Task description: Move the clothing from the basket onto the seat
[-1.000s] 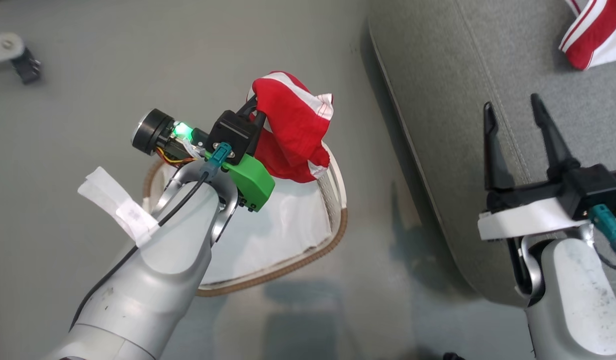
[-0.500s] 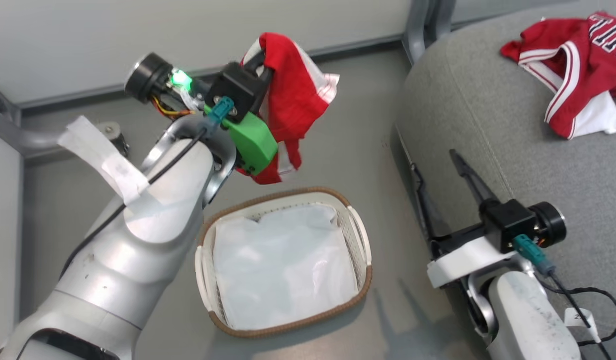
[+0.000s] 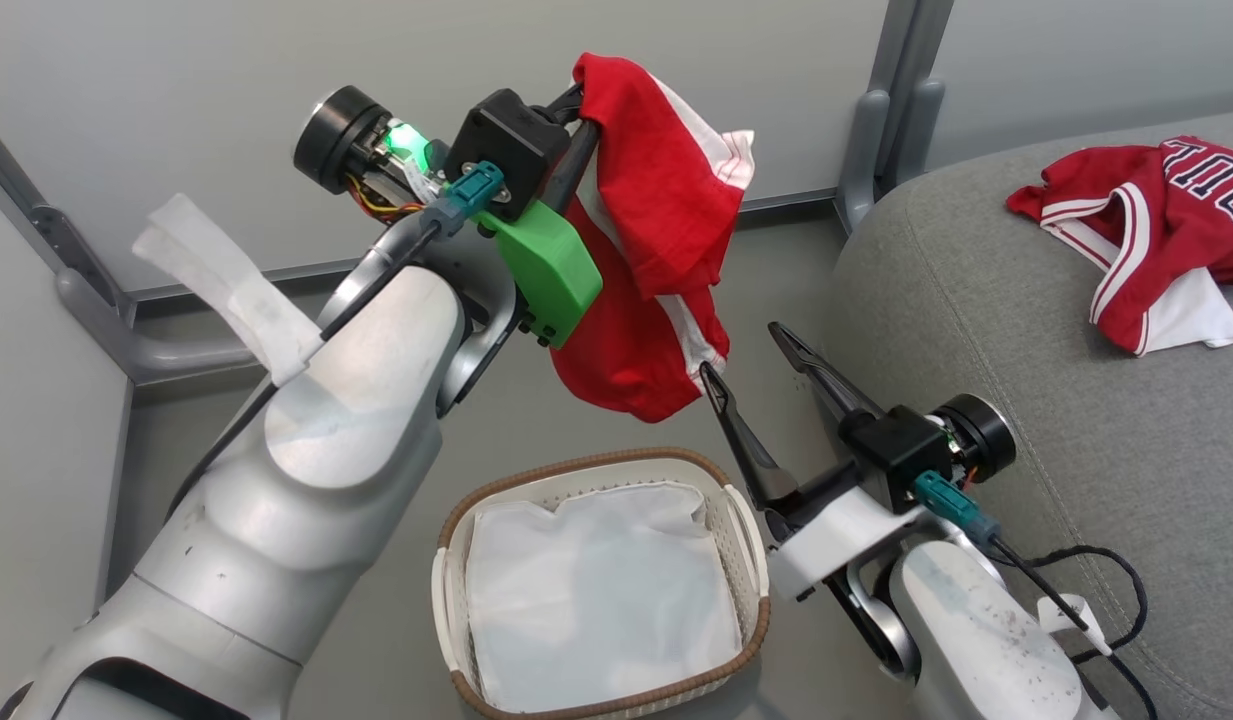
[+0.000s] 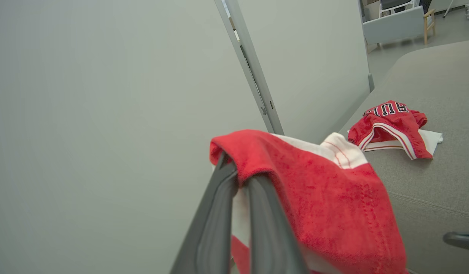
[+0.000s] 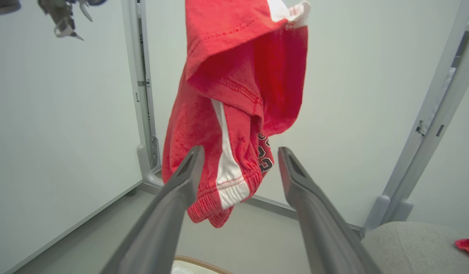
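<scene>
The left claw [image 3: 581,125] pinches the red clothing [image 3: 666,200]; the seat [image 3: 976,330] lies to its right, beyond the open right claw [image 3: 741,350].

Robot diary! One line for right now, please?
left gripper: shut on red garment, clear of basket | right gripper: open, empty | seat: one red jersey lying
</scene>
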Available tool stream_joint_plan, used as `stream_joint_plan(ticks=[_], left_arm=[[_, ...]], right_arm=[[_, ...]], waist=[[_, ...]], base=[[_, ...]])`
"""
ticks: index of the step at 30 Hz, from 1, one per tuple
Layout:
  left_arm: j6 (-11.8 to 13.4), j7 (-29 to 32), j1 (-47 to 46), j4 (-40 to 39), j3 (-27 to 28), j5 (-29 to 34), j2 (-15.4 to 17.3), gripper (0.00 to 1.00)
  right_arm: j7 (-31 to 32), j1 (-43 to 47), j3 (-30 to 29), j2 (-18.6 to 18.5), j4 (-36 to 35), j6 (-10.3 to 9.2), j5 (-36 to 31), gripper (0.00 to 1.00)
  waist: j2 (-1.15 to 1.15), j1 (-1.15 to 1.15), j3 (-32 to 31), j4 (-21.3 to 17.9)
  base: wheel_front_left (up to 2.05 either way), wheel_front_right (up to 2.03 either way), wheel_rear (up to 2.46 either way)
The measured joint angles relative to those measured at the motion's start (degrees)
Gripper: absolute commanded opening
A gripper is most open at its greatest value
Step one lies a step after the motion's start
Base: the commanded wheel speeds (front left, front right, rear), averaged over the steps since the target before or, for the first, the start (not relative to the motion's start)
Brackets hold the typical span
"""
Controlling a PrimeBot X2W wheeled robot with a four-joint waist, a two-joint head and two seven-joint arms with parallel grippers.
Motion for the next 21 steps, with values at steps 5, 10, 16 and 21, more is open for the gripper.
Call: stream_joint_plan(ticks=[5,10,16,21], left_arm=[[-0.1,1.5,0.5,-1.7,-0.9,-0.9,-0.2,0.0],[-0.1,2.3,0.7,-2.7,-1.4,-1.5,-0.3,0.0],[0.0,2.5,1.2,-4.9,-2.0,-2.5,-1.0,0.0],[0.1,3.1,2.6,-6.5,-2.0,-4.0,-1.8,0.0]], right_arm=[[0.0,-3.8,2.6,0.0,4.4,0.0,0.0,1.0],[0.0,-7.1,5.1,0.0,9.8,0.0,0.9,1.0],[0.0,-10.4,5.1,0.0,14.7,0.0,2.8,1.0],[0.0,-12.3,5.0,0.0,17.4,0.0,3.9,0.25]], waist=[[0.0,0.0,-0.6,0.8],[0.0,0.0,-1.1,1.7],[0.0,0.0,-1.3,2.9],[0.0,0.0,-1.2,3.5]], base=[[0.0,0.0,0.0],[0.0,0.0,0.0],[0.0,0.0,0.0],[0.0,0.0,0.0]])
